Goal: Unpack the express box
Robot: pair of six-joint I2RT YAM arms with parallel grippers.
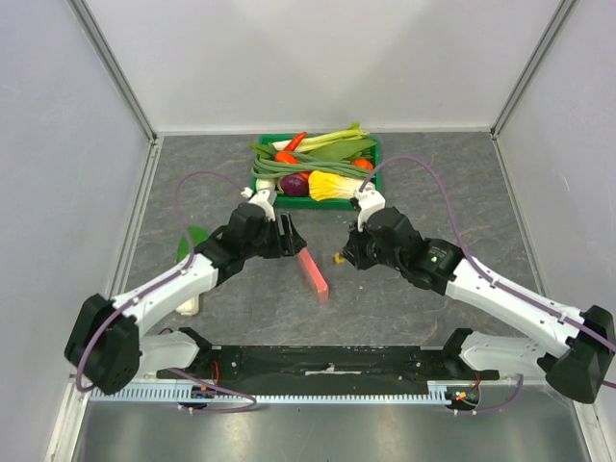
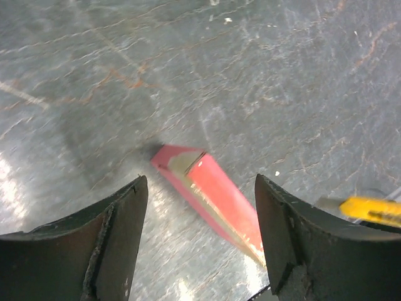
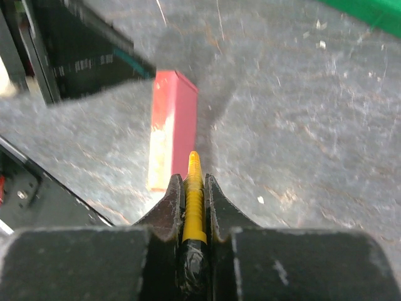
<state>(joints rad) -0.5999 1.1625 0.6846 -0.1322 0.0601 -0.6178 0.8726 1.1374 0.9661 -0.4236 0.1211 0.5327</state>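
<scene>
Looking from above, the two arms are bolted at the near edge of the grey table (image 1: 433, 192), one at 7 o'clock and one at 5 o'clock. The white stalk of a vegetable lies by the left arm. Next comes the pink box (image 1: 313, 272), near the middle of the table. From above it looks like a thin strip, and its long side runs from 11 o'clock to 5 o'clock. I cannot tell if it lies flat or stands on its thin edge. The left gripper (image 1: 286, 236) is at 10 o'clock from the box. Its camera shows the jaws spread wide with nothing in them. The box (image 2: 210, 194) is on the table below, and the jaws do not touch it. The right gripper (image 1: 344, 255) is at 2 o'clock from the box, close by but not touching. Its jaws are pinching a yellow tool (image 3: 194, 194), and the tip of the tool points at the box (image 3: 172, 122). The green leafy end of that vegetable lies at 9 o'clock, by the left arm. Farthest away, at 12 o'clock, sits a green crate (image 1: 258, 183) full of vegetables (image 1: 332, 183).
</scene>
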